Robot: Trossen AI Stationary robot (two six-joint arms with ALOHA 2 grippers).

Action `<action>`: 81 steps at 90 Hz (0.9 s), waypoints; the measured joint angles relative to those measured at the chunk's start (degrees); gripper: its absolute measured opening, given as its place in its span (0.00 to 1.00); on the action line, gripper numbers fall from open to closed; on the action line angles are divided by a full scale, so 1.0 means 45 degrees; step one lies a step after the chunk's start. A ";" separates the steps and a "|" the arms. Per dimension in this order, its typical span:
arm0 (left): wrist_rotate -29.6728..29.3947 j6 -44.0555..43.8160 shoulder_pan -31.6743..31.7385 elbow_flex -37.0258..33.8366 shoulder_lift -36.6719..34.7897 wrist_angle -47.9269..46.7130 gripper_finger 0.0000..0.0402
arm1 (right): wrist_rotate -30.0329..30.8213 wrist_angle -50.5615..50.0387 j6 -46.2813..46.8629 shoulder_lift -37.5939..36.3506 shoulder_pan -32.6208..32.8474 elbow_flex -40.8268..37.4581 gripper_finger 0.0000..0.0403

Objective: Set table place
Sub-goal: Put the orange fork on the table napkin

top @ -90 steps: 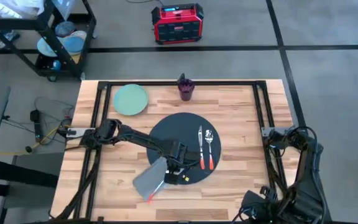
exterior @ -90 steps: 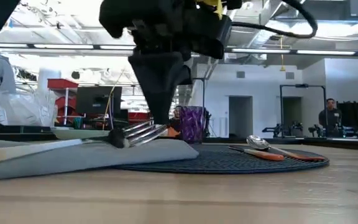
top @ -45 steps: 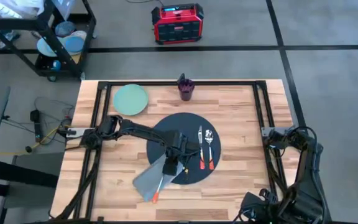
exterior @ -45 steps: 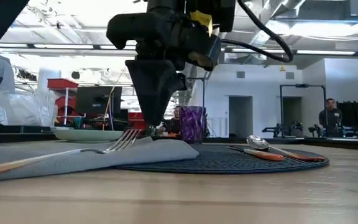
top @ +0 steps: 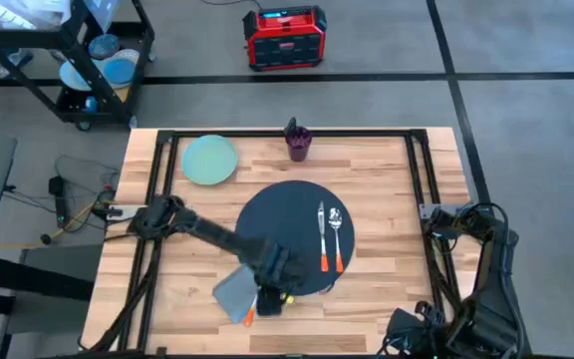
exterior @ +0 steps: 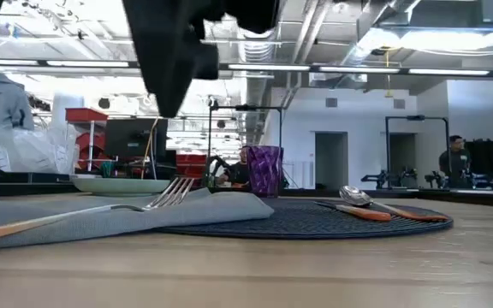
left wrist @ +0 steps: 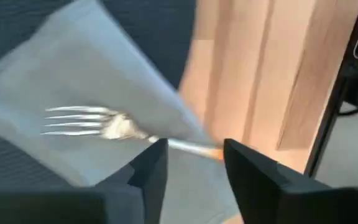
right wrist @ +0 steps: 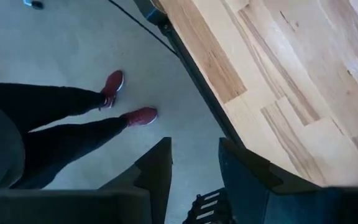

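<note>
The round dark grey place mat [top: 292,224] lies mid-table [top: 387,170]. A knife [top: 321,239] and spoon [top: 337,234] with orange handles lie on its right part. A grey napkin [top: 232,294] overlaps the mat's near-left rim. On the napkin lies a fork [left wrist: 82,120], tines toward the mat, orange handle [top: 250,315] toward the near edge. My left gripper [left wrist: 194,165] hangs open above the fork's shaft, raised clear of it [exterior: 178,51]. My right gripper [right wrist: 194,168] is open at the table's right edge.
A pale green plate [top: 209,160] sits at the far left and a purple cup [top: 297,142] at the far middle. A black cart [top: 88,60] and a red box [top: 285,38] stand beyond the table. A person's legs [right wrist: 61,118] show beside the near edge.
My left gripper has laid the fork down on the napkin and let go. It then rose and drew back toward the near edge. The fork, earlier tilted with its tines lifted, now rests flat on the napkin.
</note>
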 joint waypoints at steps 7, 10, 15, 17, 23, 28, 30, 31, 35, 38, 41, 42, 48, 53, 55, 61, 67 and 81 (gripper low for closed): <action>-0.0229 -0.0297 -0.0072 -0.0005 0.0000 0.0411 0.17 | -0.0020 -0.0263 -0.0226 0.0000 0.0074 0.0000 0.29; -0.0317 -0.0420 -0.0124 -0.0048 -0.0005 0.0677 0.11 | -0.0024 -0.0436 -0.0229 -0.0004 0.0118 0.0000 0.29; -0.0471 -0.0749 -0.0368 -0.0225 -0.0015 0.1141 0.04 | -0.0025 -0.0572 -0.0225 -0.0004 0.0199 0.0000 0.29; -0.0470 -0.0926 -0.0497 -0.0300 -0.0015 0.1213 0.03 | -0.0029 -0.0570 -0.0225 -0.0004 0.0228 0.0000 0.29; -0.0319 -0.1580 -0.0897 -0.0560 -0.0015 0.1365 0.03 | -0.0039 -0.0563 -0.0229 0.0001 0.0300 0.0000 0.29; -0.0200 -0.2036 -0.1173 -0.0840 -0.0015 0.1671 0.05 | -0.0039 -0.0587 -0.0230 -0.0004 0.0379 0.0000 0.29; -0.0217 -0.2202 -0.1272 -0.0924 -0.0014 0.1810 0.05 | -0.0039 -0.0590 -0.0230 -0.0003 0.0391 0.0000 0.29; -0.0230 -0.2295 -0.1323 -0.0965 -0.0012 0.1882 0.05 | -0.0039 -0.0587 -0.0230 -0.0002 0.0407 0.0000 0.29; -0.0334 -0.2581 -0.1479 -0.1080 0.0000 0.2145 0.05 | -0.0046 -0.0554 -0.0228 -0.0001 0.0409 0.0000 0.29; -0.0445 -0.2719 -0.1548 -0.1149 0.0000 0.2401 0.05 | -0.0053 -0.0524 -0.0223 -0.0002 0.0383 0.0000 0.29; -0.0518 -0.2877 -0.1635 -0.1177 0.0000 0.2620 0.04 | -0.0053 -0.0475 -0.0200 -0.0001 0.0345 -0.0001 0.29; -0.0550 -0.2953 -0.1669 -0.1180 0.0000 0.2668 0.04 | -0.0053 -0.0461 -0.0190 -0.0001 0.0339 -0.0002 0.29; -0.1134 -0.3611 -0.1957 -0.1199 0.0000 0.2767 0.03 | -0.0053 -0.0374 -0.0211 0.0000 0.0313 -0.0002 0.29; -0.1577 -0.4028 -0.2239 -0.1200 0.0000 0.2881 0.03 | -0.0076 -0.0166 -0.0468 -0.0004 0.0301 0.0000 0.29; -0.1756 -0.4199 -0.2370 -0.1200 0.0027 0.3010 0.03 | -0.0167 -0.0073 -0.0585 -0.0004 0.0302 0.0000 0.29; -0.2362 -0.4961 -0.2821 -0.1200 0.0077 0.3414 0.05 | -0.0609 -0.0022 -0.0856 0.0001 0.0289 0.0000 0.29; -0.2944 -0.5918 -0.3269 -0.1343 0.0140 0.4010 0.06 | -0.1102 -0.0022 -0.0901 0.0000 0.0226 -0.0001 0.29; -0.2955 -0.7964 -0.4155 -0.2049 0.0497 0.5126 0.07 | -0.2108 -0.0020 -0.0963 -0.0003 0.0017 -0.0004 0.29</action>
